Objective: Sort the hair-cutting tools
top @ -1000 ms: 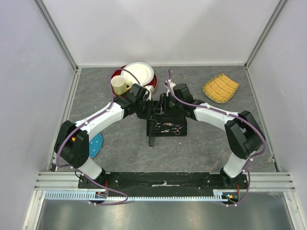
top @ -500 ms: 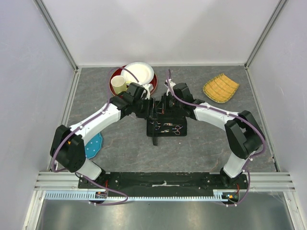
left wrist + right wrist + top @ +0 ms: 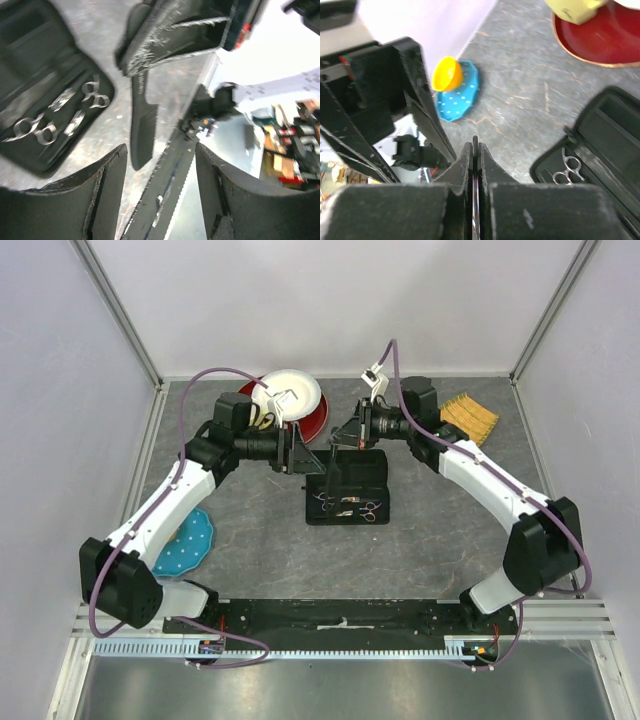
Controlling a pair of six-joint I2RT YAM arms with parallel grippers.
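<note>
The open black case (image 3: 352, 483) lies mid-table with several silver scissors (image 3: 347, 506) strapped inside; they also show in the left wrist view (image 3: 60, 112) and the right wrist view (image 3: 567, 170). My right gripper (image 3: 340, 438) is raised above the case's left edge and shut on a black handled comb (image 3: 331, 478), which hangs down from it. The comb's thin edge shows between the pads in the right wrist view (image 3: 475, 145), and its teeth show in the left wrist view (image 3: 143, 127). My left gripper (image 3: 300, 455) is open and empty, just left of the comb. No second comb shows.
A red plate (image 3: 312, 420) with a white plate (image 3: 290, 392) and a cream cup stands at the back. A blue dotted plate (image 3: 188, 540) lies at the left, holding an orange bowl (image 3: 445, 72). A woven yellow tray (image 3: 470, 415) lies at the back right.
The comb that hung from my left gripper is now in my right gripper. Both arms have risen and drawn back from the case.
</note>
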